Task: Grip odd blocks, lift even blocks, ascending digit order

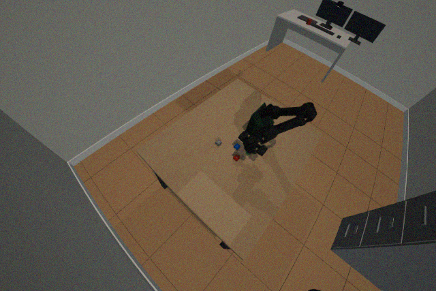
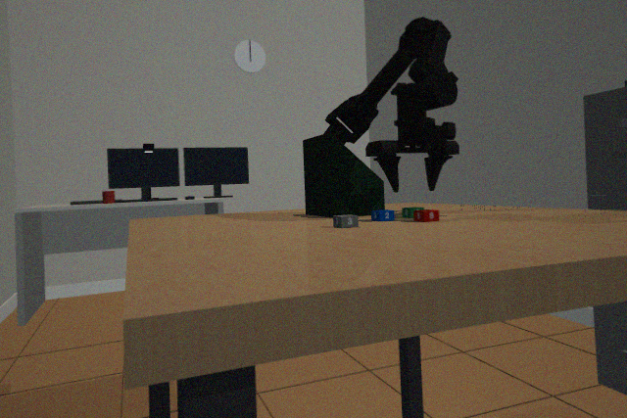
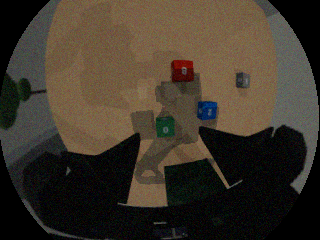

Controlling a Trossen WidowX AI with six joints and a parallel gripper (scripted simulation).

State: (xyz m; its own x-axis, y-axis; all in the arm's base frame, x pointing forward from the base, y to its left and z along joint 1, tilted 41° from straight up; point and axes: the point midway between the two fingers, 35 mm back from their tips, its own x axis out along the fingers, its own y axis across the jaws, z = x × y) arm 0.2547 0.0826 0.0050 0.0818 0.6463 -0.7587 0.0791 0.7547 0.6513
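Note:
My gripper [image 2: 413, 190] [image 3: 170, 133] is open and empty, a little above the table, with its fingers pointing down. In the wrist view the green block [image 3: 165, 127] [image 2: 409, 211] appears between the fingertips; its digit is too blurred to read. A blue block [image 1: 236, 146] [image 2: 382, 215] [image 3: 207, 110] shows a 2. A grey block [image 1: 218, 142] [image 2: 346, 221] [image 3: 243, 80] shows a 3. A red block [image 1: 236, 157] [image 2: 426, 215] [image 3: 182, 71] has a digit that I cannot read surely. All four blocks rest apart on the table. In the top view the arm partly hides the green block.
The wooden table [image 1: 208, 196] [image 2: 243, 261] carries the blocks and the arm's dark green base [image 2: 339, 183] [image 3: 192, 182], which stands close behind the blue and green blocks. A desk [image 1: 317, 31] with two monitors stands away from the table, and a grey cabinet [image 1: 383, 224] stands on another side.

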